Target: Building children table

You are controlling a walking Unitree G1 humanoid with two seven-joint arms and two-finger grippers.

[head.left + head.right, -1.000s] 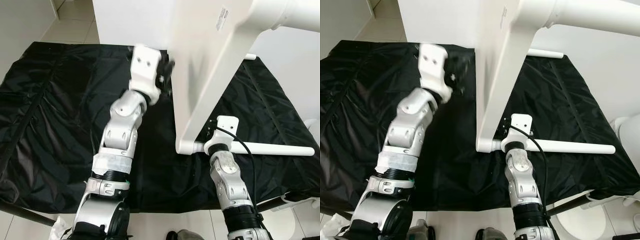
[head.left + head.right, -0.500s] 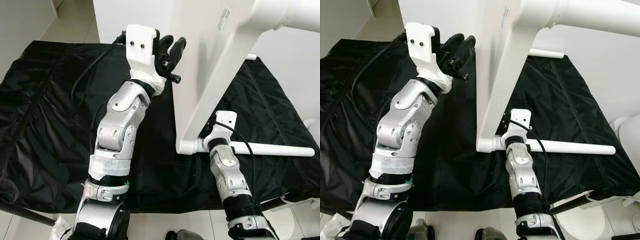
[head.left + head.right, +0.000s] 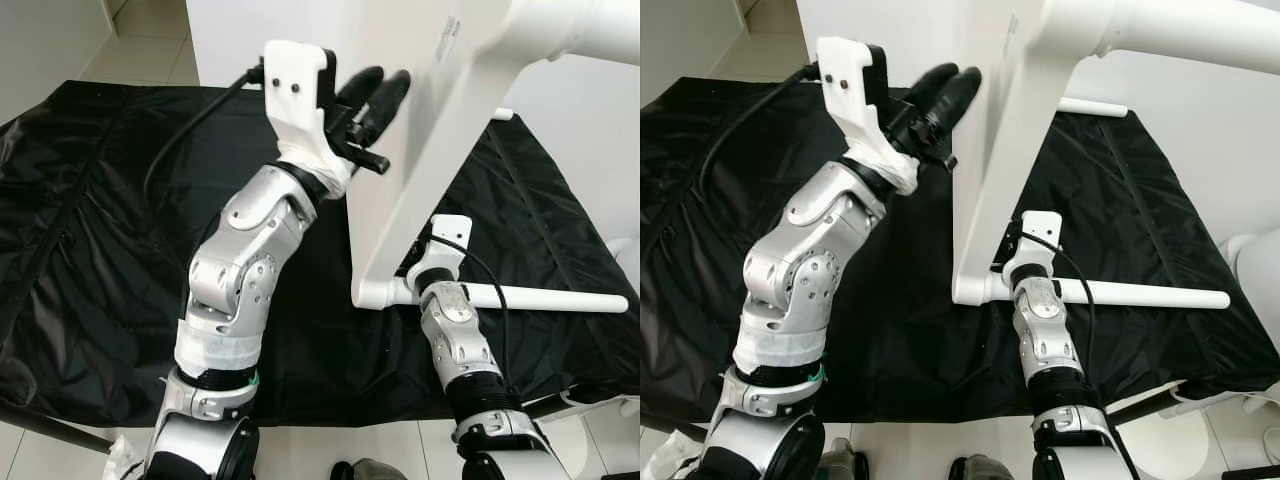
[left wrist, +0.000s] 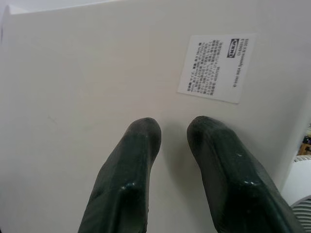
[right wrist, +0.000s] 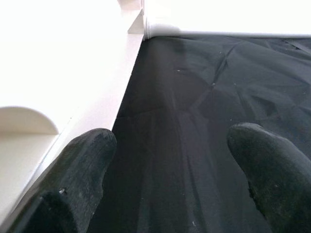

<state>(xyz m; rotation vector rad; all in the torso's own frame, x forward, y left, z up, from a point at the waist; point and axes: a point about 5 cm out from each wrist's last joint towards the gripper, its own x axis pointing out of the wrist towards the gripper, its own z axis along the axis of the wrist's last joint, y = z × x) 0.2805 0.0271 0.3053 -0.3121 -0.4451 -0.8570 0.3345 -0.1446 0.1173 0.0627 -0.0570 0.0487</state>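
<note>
Standing on its edge on the black wrinkled cloth [image 3: 90,250], the white children's table top [image 3: 400,130] rises tilted between the two arms, with one white round leg [image 3: 540,297] lying level along the cloth and another white leg [image 3: 1180,35] jutting out up high. The left tool [image 3: 378,88] is raised against the flat white face of the panel, its two black fingers [image 4: 133,160] close together with a narrow gap, tips at or just off the surface, gripping nothing; a white printed label [image 4: 216,67] sits just beyond the tips. The right tool [image 5: 170,165] is low by the bottom corner, fingers spread wide, one finger [image 5: 80,165] beside the panel's lower edge, nothing between them.
</note>
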